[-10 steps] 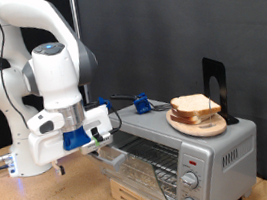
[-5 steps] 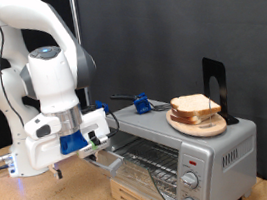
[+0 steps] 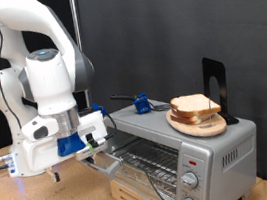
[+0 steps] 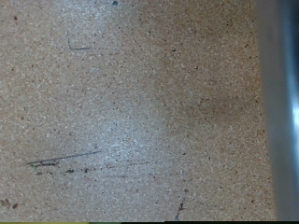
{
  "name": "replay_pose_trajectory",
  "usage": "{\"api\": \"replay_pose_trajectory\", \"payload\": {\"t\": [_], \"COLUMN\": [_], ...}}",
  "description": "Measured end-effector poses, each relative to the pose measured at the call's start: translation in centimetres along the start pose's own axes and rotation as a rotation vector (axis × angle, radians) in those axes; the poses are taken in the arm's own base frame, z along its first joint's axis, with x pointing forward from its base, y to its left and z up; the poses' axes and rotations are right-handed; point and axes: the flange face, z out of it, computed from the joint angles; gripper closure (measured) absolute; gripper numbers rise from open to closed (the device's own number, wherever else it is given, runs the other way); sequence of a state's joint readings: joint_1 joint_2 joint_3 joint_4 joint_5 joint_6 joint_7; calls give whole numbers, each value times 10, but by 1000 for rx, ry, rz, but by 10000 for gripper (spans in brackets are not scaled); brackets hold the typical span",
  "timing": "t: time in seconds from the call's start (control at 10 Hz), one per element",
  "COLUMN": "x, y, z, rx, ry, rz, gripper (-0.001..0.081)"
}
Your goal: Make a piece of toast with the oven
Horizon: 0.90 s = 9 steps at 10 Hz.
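Fingers (image 3: 102, 135) lower, toast (image 3: 196, 108) well apart

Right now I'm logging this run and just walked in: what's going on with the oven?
The arm's gripper is at the front of the oven, beside the door, which hangs partly open so the wire rack shows. Nothing is visible between its fingers. The toast sits stacked on a wooden plate on top of the oven, not inside. The wrist view shows the speckled tabletop and a grey metal edge along the right side.
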State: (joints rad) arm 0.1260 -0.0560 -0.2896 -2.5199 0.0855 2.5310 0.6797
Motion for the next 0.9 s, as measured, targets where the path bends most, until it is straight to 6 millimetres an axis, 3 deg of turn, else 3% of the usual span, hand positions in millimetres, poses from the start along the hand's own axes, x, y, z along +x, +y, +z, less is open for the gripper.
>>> {"api": "replay_pose_trajectory", "payload": {"t": [0.9], "x": [-4], "y": [-1], "z": [-4], "rx": [35], "ry": [-18], "rz": [-16], "gripper": [-3]}}
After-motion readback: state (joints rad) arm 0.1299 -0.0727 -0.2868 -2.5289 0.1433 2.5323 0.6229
